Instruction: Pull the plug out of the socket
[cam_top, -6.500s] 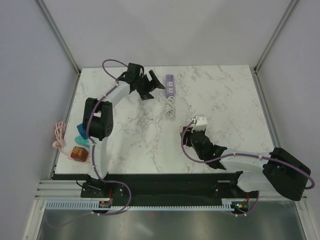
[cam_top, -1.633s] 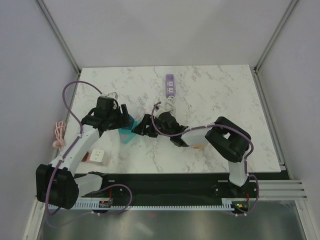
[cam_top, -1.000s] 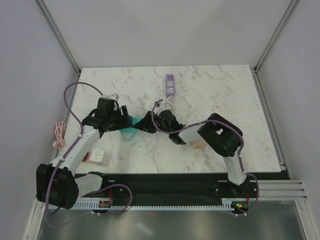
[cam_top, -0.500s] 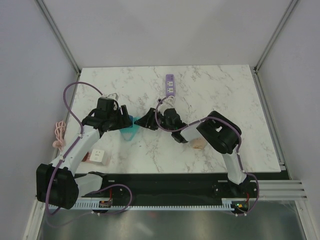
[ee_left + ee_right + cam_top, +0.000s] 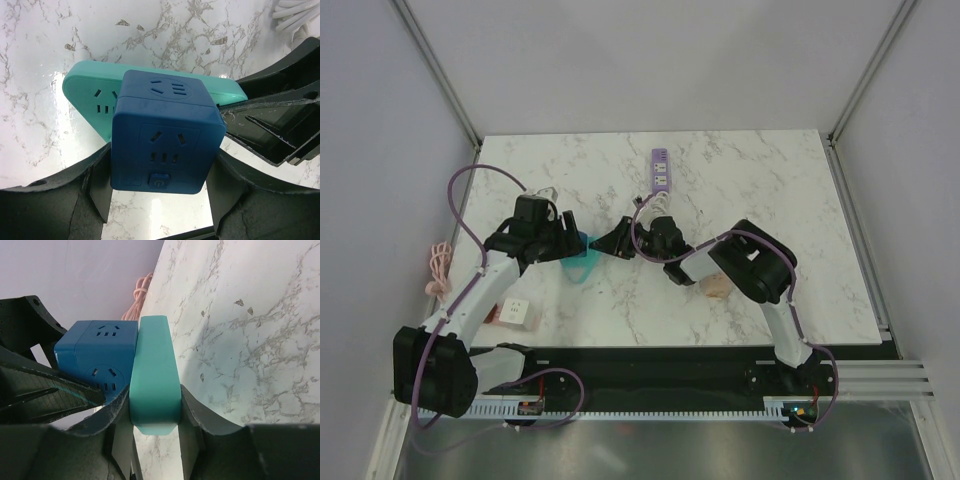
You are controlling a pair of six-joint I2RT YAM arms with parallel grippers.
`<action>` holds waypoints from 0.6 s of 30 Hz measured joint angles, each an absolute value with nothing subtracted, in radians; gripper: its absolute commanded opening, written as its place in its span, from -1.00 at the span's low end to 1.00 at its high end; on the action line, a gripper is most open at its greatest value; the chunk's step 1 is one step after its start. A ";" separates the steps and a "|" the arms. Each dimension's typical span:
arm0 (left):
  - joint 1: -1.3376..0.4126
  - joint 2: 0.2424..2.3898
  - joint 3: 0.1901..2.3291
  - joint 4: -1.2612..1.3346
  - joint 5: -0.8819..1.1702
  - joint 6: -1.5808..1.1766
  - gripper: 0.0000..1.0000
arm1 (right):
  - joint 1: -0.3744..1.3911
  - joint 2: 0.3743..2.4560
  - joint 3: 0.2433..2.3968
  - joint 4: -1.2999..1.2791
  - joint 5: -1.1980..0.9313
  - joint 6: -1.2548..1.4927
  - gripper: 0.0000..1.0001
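Marble worktop (image 5: 770, 220), left of centre: blue cube plug (image 5: 162, 132) seated in teal socket (image 5: 152, 375). Left fingers (image 5: 85, 200) clamp the plug's flat sides, right fingers (image 5: 197, 425) the socket. Rigid, slick plastic, probably light.

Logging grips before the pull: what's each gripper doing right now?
Left gripper: closed on the blue cube plug.
Right gripper: closed on the teal power strip.
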State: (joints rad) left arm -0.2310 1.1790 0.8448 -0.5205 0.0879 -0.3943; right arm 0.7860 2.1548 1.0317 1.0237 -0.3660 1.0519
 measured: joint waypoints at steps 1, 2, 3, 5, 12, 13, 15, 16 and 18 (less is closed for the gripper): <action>-0.231 1.181 0.844 -0.521 0.088 -0.394 -0.96 | 0.786 2.160 1.032 1.030 -0.368 1.056 -0.93; -0.231 1.184 0.844 -0.521 0.088 -0.394 -0.95 | 0.786 2.162 1.032 1.031 -0.370 1.060 -1.00; -0.231 1.185 0.844 -0.520 0.088 -0.394 -0.94 | 0.786 2.163 1.032 1.031 -0.371 1.063 -1.00; -0.231 1.186 0.844 -0.521 0.088 -0.393 -0.59 | 0.786 2.163 1.032 1.032 -0.373 1.067 -1.00; -0.231 1.186 0.844 -0.523 0.089 -0.387 0.28 | 0.786 2.159 1.019 1.033 -0.374 1.077 -1.00; -0.231 1.186 0.844 -0.523 0.089 -0.387 0.29 | 0.786 2.159 1.019 1.034 -0.375 1.079 -1.00; -0.232 1.186 0.844 -0.524 0.089 -0.386 0.32 | 0.786 2.159 1.015 1.039 -0.379 1.090 -1.00; -0.232 1.186 0.844 -0.524 0.089 -0.385 0.32 | 0.785 2.159 1.013 1.039 -0.381 1.094 -1.00; -0.232 1.186 0.844 -0.526 0.090 -0.384 0.35 | 0.785 2.159 1.010 1.039 -0.387 1.104 -1.00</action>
State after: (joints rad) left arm -0.2317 1.1858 0.8440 -0.5259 0.0902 -0.3836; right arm 0.7845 2.1590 1.0103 1.0393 -0.3874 1.1038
